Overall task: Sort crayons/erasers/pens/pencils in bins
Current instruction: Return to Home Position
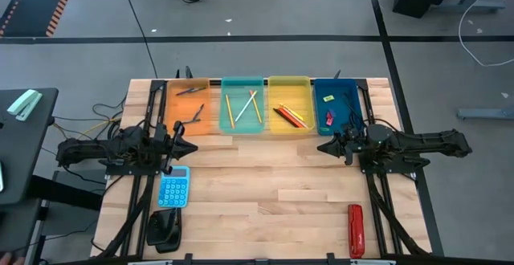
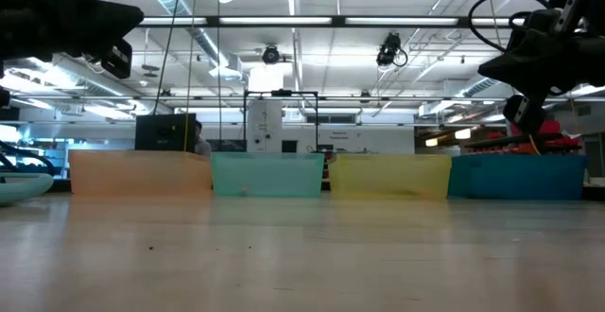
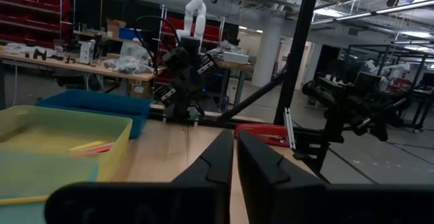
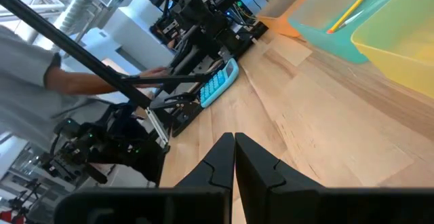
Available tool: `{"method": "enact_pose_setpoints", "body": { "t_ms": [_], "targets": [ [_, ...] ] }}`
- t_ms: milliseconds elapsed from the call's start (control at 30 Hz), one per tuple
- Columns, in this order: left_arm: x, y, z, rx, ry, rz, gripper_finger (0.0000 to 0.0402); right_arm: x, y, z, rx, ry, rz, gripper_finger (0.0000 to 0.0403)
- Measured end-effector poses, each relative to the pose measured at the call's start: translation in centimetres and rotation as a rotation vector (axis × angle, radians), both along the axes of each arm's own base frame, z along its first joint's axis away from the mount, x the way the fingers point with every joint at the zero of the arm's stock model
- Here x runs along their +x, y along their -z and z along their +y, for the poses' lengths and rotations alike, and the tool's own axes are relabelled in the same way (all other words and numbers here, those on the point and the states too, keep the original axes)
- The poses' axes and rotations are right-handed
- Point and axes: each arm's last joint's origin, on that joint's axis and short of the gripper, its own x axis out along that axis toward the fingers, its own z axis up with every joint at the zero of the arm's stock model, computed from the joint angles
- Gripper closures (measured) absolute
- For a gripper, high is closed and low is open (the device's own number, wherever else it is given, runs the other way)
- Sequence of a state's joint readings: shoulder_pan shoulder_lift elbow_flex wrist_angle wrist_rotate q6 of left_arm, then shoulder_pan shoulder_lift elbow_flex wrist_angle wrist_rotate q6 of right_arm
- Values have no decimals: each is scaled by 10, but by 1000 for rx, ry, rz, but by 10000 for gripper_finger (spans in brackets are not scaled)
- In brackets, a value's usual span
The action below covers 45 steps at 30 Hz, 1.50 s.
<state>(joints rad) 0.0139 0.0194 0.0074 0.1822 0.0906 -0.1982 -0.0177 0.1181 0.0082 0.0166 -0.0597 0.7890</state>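
Place: I worked in a robotics lab or workshop | Overhead: strip lights (image 2: 284,21) and bare pipes on an open ceiling | Behind me: red storage shelves (image 3: 34,10), a cluttered workbench (image 3: 81,64), a white robot arm (image 3: 194,13) | Floor: grey concrete with black tape lines (image 1: 241,38)

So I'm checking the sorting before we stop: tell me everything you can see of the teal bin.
The teal bin is a translucent rectangular plastic tray, second from the left in the row of four, flanked closely by the orange bin and the yellow bin. It sits flat at the table's far edge. Inside lie several pencils, yellow and white, angled across one another. No hand touches it.
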Motion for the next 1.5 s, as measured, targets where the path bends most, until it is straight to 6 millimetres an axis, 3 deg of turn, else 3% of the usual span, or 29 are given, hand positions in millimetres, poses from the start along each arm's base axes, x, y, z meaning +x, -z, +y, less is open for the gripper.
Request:
{"method": "enact_pose_setpoints", "body": {
  "t_ms": [1500],
  "targets": [
    [0,0,0,1,-1,1,371,0,0,0,0,0,0,382]
  ]
}}
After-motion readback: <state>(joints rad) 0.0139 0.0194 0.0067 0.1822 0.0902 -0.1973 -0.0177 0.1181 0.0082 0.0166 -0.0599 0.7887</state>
